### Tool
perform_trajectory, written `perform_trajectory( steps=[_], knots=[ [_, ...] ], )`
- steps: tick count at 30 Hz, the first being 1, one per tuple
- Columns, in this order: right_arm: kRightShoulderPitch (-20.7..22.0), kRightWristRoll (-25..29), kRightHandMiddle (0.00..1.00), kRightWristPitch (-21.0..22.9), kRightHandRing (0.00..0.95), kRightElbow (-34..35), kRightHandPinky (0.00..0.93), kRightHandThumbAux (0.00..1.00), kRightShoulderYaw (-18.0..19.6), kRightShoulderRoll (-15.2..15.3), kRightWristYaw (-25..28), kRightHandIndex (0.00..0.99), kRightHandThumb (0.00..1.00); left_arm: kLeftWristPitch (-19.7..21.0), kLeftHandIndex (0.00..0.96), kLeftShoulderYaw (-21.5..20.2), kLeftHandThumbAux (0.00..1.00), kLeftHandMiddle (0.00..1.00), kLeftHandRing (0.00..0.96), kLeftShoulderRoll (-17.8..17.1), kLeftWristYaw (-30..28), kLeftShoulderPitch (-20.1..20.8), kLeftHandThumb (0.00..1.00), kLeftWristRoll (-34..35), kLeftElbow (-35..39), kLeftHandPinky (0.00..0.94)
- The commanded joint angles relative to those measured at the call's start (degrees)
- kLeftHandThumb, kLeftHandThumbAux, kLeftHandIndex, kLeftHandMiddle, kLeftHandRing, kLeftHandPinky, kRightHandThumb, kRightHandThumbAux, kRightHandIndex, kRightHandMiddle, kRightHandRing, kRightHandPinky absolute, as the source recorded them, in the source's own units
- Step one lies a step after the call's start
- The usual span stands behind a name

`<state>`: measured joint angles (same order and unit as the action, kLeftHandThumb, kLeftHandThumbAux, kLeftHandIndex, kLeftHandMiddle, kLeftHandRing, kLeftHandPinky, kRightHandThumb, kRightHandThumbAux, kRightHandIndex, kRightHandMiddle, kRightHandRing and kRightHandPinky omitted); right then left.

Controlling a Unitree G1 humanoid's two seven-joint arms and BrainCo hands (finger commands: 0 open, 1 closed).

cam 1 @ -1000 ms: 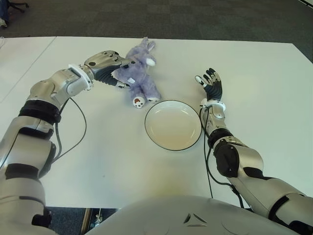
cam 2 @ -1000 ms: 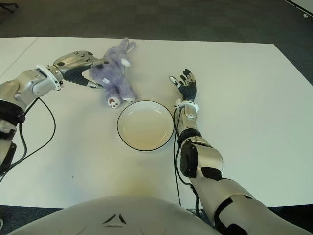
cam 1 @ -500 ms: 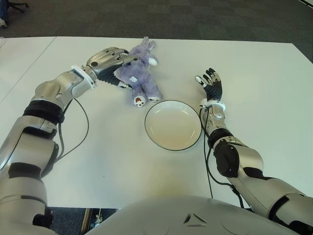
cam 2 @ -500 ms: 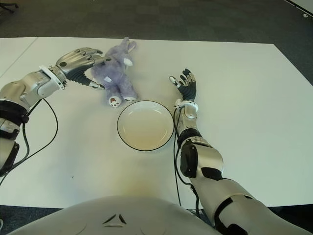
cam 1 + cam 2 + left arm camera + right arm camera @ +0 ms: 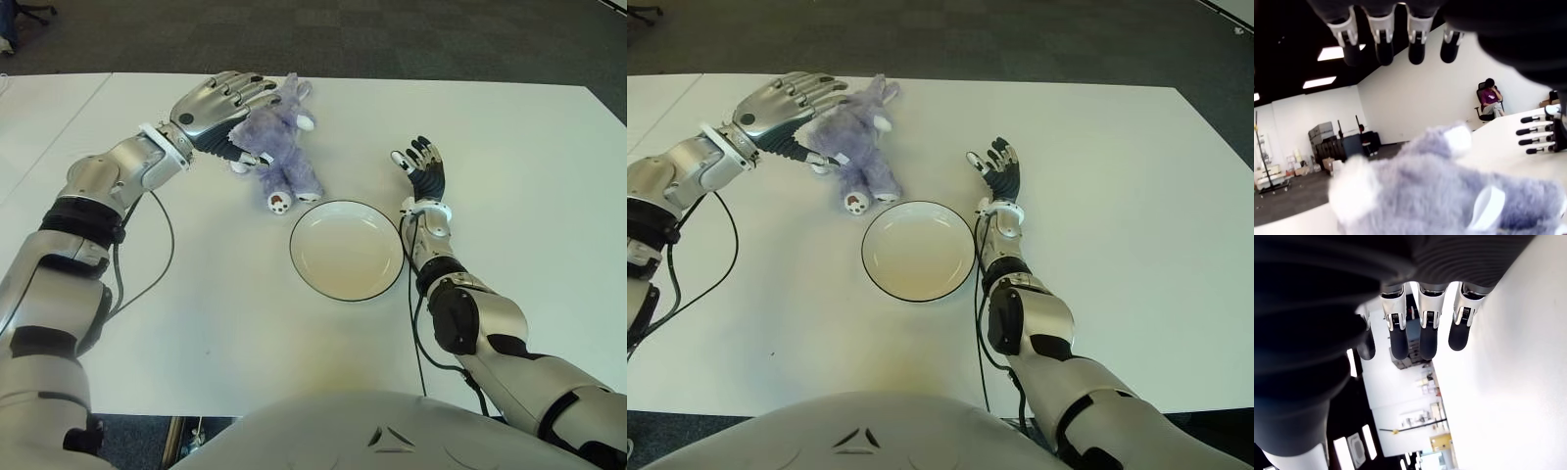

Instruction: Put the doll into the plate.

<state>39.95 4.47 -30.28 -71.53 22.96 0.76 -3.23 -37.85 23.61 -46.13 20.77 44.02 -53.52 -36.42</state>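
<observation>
Left hand (image 5: 217, 106) hovers over the doll's (image 5: 277, 147) head end, fingers spread, nothing held. Doll lies on the table (image 5: 529, 176) just under the fingertips, long axis running from them toward the plate (image 5: 346, 250). Right hand (image 5: 421, 166), fingers apart, idles beside the plate's right.

A purple plush doll (image 5: 277, 149) lies on the white worktop (image 5: 196, 313), at about eleven o'clock from the round white plate (image 5: 346, 250) and just clear of its dark rim. The doll's ears point to twelve o'clock, its white-soled foot toward the plate. The left robot hand (image 5: 221, 106) is over the doll's nine o'clock side, fingers spread above its head and back. At the plate's two o'clock the right robot hand (image 5: 423, 168) is on edge, palm facing left, fingers open, holding nothing.
</observation>
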Motion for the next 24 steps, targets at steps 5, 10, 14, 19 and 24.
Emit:
perform_trajectory(
  steps=[5, 10, 14, 19, 24],
  knots=[
    [-7.9, 0.7, 0.155, 8.9, 0.124, -6.1, 0.128, 0.841, 0.6, -1.8, -1.5, 0.156, 0.0, -0.6, 0.0, -1.8, 0.282, 0.0, 0.0, -0.3, 1.4, -0.8, 0.062, 1.4, 1.6, 0.0],
    [-8.0, 0.9, 0.159, 8.6, 0.131, -6.0, 0.13, 0.845, 0.8, -1.8, -1.3, 0.159, 0.0, -0.9, 0.0, -2.3, 0.269, 0.0, 0.0, 0.1, 1.1, -0.9, 0.076, 2.2, 1.4, 0.0],
    [-8.0, 0.9, 0.153, 8.6, 0.124, -6.1, 0.119, 0.848, 0.8, -1.9, -1.1, 0.156, 0.0, -1.4, 0.0, -2.6, 0.263, 0.0, 0.0, 0.5, 1.2, -0.7, 0.079, 2.8, 1.0, 0.0],
    [-7.9, 0.9, 0.147, 8.8, 0.119, -6.1, 0.12, 0.842, 0.8, -1.9, -0.9, 0.153, 0.0, -1.2, 0.0, -2.3, 0.261, 0.0, 0.0, 1.0, 1.0, -0.3, 0.066, 2.6, 0.5, 0.0],
    [-7.9, 0.9, 0.146, 8.9, 0.117, -6.1, 0.12, 0.835, 0.8, -1.8, -1.0, 0.152, 0.0, -0.5, 0.0, -0.9, 0.272, 0.0, 0.0, 2.5, 1.5, 0.7, 0.05, 1.1, -1.7, 0.0]
  ],
)
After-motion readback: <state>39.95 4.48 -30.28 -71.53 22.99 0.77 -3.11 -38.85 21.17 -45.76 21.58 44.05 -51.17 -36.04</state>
